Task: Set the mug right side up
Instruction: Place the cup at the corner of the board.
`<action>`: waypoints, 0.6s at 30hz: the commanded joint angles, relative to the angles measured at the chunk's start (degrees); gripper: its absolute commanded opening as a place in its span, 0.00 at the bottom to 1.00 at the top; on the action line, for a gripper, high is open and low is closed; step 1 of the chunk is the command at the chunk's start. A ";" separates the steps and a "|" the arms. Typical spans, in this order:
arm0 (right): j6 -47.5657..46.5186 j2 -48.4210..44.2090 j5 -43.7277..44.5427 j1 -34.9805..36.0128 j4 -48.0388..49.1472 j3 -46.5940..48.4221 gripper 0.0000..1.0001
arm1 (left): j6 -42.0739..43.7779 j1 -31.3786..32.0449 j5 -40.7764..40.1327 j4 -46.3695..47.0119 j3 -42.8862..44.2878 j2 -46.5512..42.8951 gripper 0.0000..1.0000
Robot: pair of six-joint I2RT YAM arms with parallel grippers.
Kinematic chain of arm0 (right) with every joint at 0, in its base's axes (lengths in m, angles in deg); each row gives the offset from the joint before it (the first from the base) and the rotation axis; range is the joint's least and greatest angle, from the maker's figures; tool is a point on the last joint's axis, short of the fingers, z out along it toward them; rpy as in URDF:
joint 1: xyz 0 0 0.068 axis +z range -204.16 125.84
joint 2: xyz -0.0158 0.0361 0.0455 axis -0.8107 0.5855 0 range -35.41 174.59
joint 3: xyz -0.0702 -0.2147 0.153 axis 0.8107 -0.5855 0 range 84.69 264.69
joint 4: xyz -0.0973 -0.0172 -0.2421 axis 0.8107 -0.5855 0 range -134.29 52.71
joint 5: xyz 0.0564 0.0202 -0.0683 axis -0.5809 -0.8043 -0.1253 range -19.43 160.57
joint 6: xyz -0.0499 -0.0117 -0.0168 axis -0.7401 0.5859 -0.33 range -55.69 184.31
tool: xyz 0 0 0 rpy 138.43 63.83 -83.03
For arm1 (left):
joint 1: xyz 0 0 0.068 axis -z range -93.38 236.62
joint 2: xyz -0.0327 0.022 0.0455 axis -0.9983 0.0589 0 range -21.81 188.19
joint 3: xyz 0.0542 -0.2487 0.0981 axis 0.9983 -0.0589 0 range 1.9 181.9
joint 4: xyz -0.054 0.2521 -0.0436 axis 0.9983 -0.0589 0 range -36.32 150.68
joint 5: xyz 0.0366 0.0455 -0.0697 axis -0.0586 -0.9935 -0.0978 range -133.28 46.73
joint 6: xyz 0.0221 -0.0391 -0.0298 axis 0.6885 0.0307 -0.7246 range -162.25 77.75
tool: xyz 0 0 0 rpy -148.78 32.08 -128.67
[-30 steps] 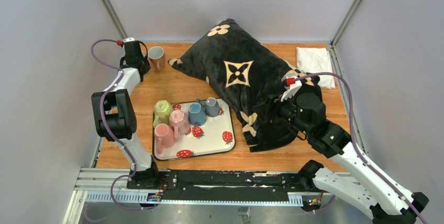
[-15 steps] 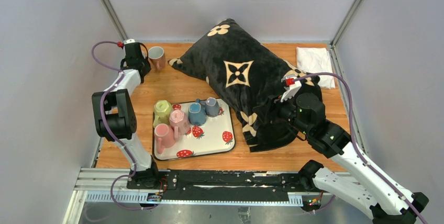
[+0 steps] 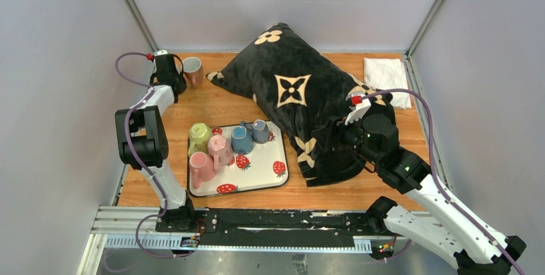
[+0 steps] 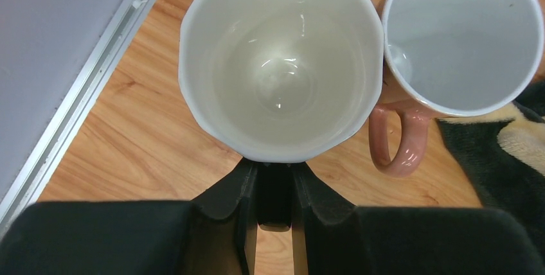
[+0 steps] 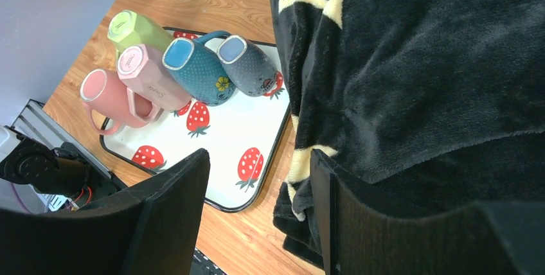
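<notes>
Mug (image 4: 283,63), white with a faceted rim, fills the upper middle of the left wrist view. It is held upright just above the tabletop (image 4: 141,133) with its empty inside facing the camera. The left fingers (image 4: 239,191) are drawn nearly together just under its near rim, seemingly on the handle, which the rim hides. A pink mug (image 4: 463,37) stands upright at the upper right, its rim touching the white one.

In the right wrist view the right fingers (image 5: 170,217) are spread wide with nothing between them. They hang over the edge of a black cushion (image 5: 418,63) on the right and a strawberry tray (image 5: 241,130) on the left. A blue mug (image 5: 196,63) lies among four others in the tray's upper part.

In the top view the left arm reaches to the upper left corner of the tabletop, hiding the white mug beneath it. Compared with half a second ago, that arm has lowered slightly. The right arm, cushion, tray and a white cloth (image 3: 387,72) at the upper right sit as before.
</notes>
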 commanded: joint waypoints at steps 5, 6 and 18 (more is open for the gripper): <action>0.35 0.68 1.68 0.62 -0.30 1.39 0.63 | -0.67 -0.74 -1.00 6.26 3.52 1.55 0.00; 0.23 0.93 1.63 0.63 -0.30 1.50 0.63 | -0.67 -0.74 -1.18 6.17 3.67 1.75 0.00; -0.33 2.73 1.72 0.67 -0.04 2.40 0.63 | 0.25 -0.83 -3.03 4.04 4.76 3.12 0.29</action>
